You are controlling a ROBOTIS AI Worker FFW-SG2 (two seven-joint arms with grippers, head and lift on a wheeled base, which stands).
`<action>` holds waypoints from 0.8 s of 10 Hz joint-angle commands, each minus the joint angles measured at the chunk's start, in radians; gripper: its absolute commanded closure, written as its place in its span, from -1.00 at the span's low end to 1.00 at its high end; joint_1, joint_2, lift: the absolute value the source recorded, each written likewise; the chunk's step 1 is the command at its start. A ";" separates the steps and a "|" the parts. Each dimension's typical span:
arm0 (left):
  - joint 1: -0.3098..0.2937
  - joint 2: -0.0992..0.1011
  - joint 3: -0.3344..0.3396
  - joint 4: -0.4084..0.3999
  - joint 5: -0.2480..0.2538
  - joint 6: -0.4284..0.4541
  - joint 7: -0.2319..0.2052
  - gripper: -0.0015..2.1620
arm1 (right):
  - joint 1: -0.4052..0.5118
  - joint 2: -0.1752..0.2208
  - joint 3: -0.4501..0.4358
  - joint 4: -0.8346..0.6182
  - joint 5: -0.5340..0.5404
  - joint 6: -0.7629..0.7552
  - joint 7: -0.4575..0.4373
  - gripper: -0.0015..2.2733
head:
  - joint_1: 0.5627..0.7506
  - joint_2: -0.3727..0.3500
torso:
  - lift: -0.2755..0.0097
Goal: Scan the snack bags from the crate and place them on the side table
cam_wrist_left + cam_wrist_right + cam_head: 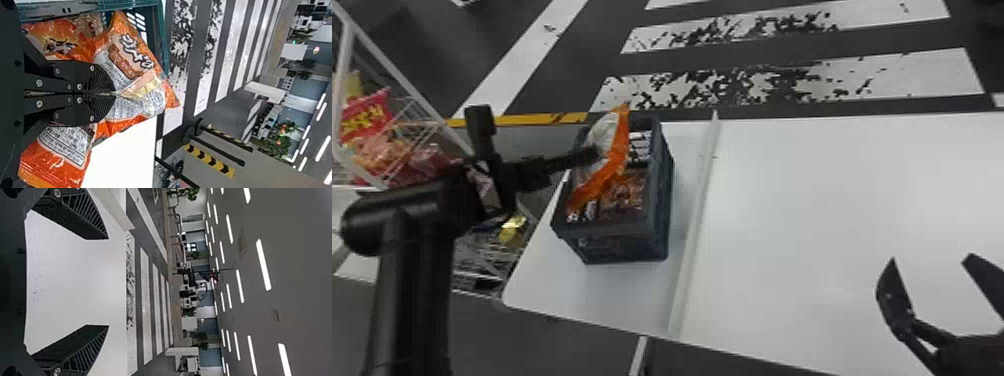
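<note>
Snack bag (619,150): held at the open top of the crate (612,230), its upper end raised above the rim; how much of it is clear of the crate cannot be told.
Left gripper (114,93): jaws closed on the bag, the film gathered between their tips. A soft bag is probably pinched this way so that a firm fold is had without the contents being crushed.
Right gripper (930,257): jaws spread wide with nothing between them, above the white surface (832,210). It is probably kept open so that a bag can be taken or steadied.
Crate: set upright beside the ridge (694,225), within the left arm's reach; other bags (62,37) are held inside. It was probably put there so that bags can be lifted out and passed across.
Cart (407,82): placed at the left, with more bags, red and yellow, in its wire basket.
Head view: the crate's place on the surface is given, and the bag's slant over it.
Left wrist view: the bag's printed panel and the pinch are made plain, which are partly lost from above.
Right wrist view: the gap between the right jaws is seen straight on.
</note>
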 commanded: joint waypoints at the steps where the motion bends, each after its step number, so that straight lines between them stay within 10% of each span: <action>1: 0.053 -0.014 0.056 -0.109 0.074 0.041 0.014 0.98 | 0.002 0.002 0.002 -0.004 0.000 0.000 0.000 -0.93 | 0.41 1.00 | 0.36; 4: 0.131 -0.078 0.088 -0.321 0.153 0.100 0.063 0.98 | 0.008 0.003 0.003 -0.010 0.002 0.000 0.000 -0.93 | 0.41 1.00 | 0.36; 8: 0.231 -0.235 -0.034 -0.508 0.177 0.087 0.116 0.98 | 0.020 0.003 0.002 -0.022 0.000 -0.015 -0.002 -0.93 | 0.41 0.74 | 0.36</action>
